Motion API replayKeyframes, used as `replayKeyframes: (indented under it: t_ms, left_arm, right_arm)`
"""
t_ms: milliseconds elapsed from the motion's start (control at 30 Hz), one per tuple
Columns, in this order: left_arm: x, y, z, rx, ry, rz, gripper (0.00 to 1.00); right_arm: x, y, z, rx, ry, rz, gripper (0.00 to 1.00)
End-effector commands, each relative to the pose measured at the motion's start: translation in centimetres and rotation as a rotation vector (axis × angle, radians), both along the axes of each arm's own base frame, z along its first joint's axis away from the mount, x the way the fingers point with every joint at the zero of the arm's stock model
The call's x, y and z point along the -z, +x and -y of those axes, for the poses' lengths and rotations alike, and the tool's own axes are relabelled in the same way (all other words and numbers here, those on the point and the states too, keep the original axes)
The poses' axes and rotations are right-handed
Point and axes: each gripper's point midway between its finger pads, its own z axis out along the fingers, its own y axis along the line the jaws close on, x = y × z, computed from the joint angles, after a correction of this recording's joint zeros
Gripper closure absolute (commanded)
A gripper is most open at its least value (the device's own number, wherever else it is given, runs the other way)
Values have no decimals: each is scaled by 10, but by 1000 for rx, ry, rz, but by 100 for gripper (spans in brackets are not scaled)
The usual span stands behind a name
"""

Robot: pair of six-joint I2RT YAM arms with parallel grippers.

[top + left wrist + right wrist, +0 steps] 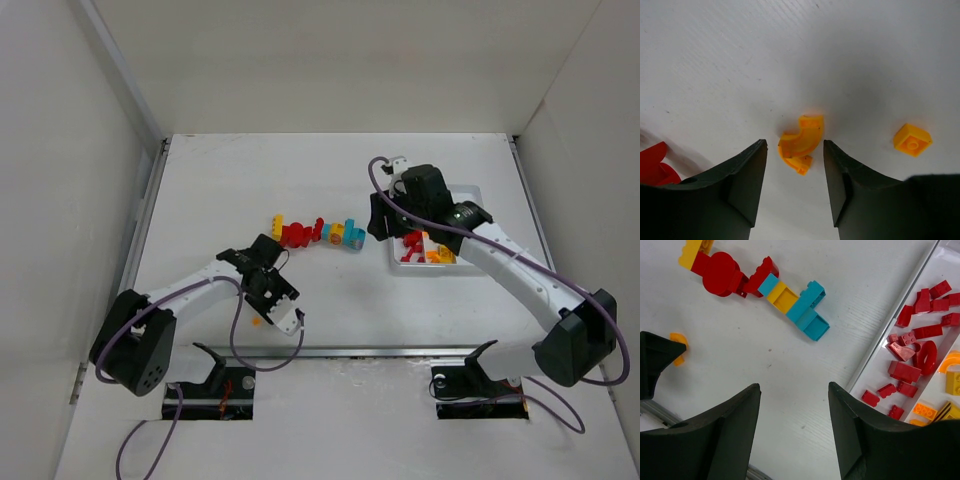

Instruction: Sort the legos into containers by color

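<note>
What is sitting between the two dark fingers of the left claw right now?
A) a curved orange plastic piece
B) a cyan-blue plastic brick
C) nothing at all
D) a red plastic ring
A: the left wrist view shows a curved orange plastic piece lying on the white table between the fingers of the left claw, which stand apart.

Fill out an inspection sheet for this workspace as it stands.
Surface: white table.
Job's things: joined row of red, yellow and cyan bricks lies mid-table; curved orange piece and square orange brick lie loose; tray holds red pieces in one compartment, orange pieces in the next.
Clutter: nothing seen.
End effectors: left end effector open, straddling the curved orange piece; right end effector open, empty, beside the tray.
Cables: purple cables run along both arms.
Surroundings: white walls on three sides.
</note>
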Motion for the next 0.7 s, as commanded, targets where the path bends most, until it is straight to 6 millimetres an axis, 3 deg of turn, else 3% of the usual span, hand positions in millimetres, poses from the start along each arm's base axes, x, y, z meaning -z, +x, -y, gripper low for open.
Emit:
replayKeyframes:
  t_ms: [0,267,533,667]
  left_arm:
    - [1,-3,-3,70,36,-9,56]
    - [17,-5,-18,100,145,-28,64]
    - [17,-9,-3,142,132,-48,98]
    - [13,-14,1,94,114,-83,100]
  right_arm:
    - [-5,3,-4,-12,10,40,38]
    - [-9,5,-4,-24,2,57,38]
    - [-4,5,-3,-17,-13,45,38]
    - [-4,6,-1,-10,-17,48,38]
